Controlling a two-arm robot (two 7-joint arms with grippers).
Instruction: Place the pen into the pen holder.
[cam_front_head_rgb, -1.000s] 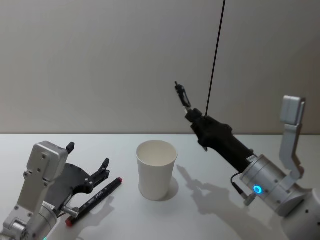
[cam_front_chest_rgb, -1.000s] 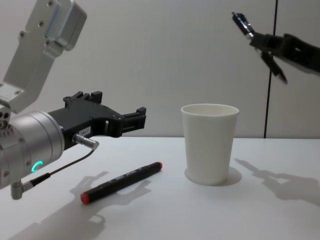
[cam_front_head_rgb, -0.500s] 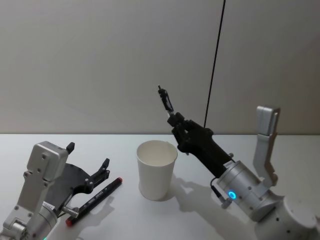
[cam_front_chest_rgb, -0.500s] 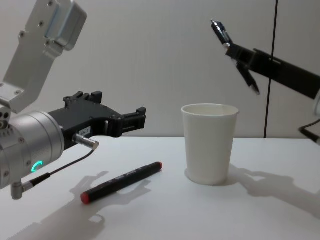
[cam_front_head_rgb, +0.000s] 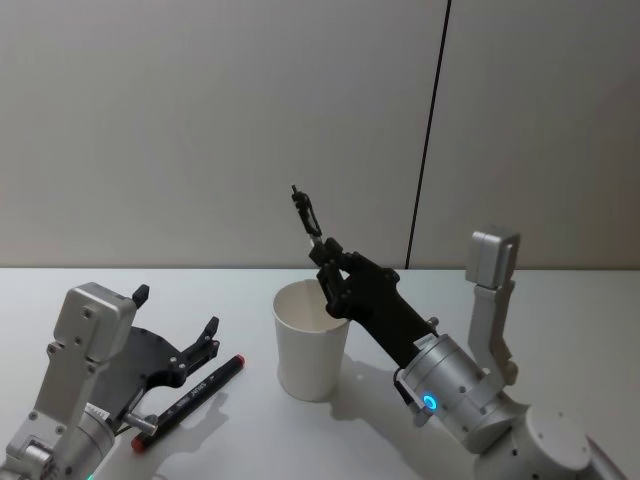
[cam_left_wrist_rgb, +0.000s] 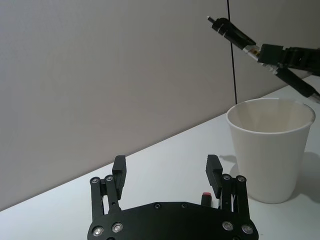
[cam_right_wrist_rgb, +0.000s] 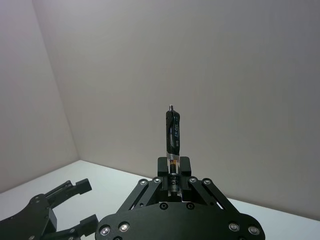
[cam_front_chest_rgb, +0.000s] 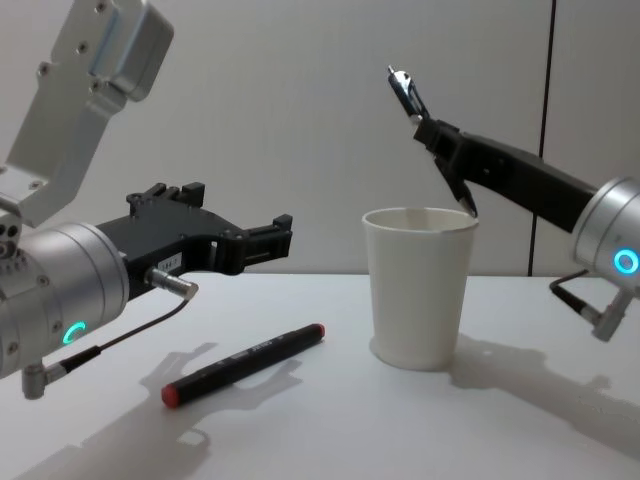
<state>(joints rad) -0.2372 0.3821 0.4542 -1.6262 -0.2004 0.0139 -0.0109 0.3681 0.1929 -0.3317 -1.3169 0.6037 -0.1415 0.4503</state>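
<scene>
Half done: right gripper (cam_front_head_rgb: 331, 262) jaws clench the pen (cam_front_head_rgb: 306, 214) over the pen holder (cam_front_head_rgb: 312, 352), release pending; left gripper (cam_front_head_rgb: 177, 312) idles over the counter (cam_front_head_rgb: 570, 300), jaws spread.

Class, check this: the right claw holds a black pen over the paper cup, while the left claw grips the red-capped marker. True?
No: the chest view shows the left claw open, the red-capped marker lying free on the table. The rest holds.
</scene>
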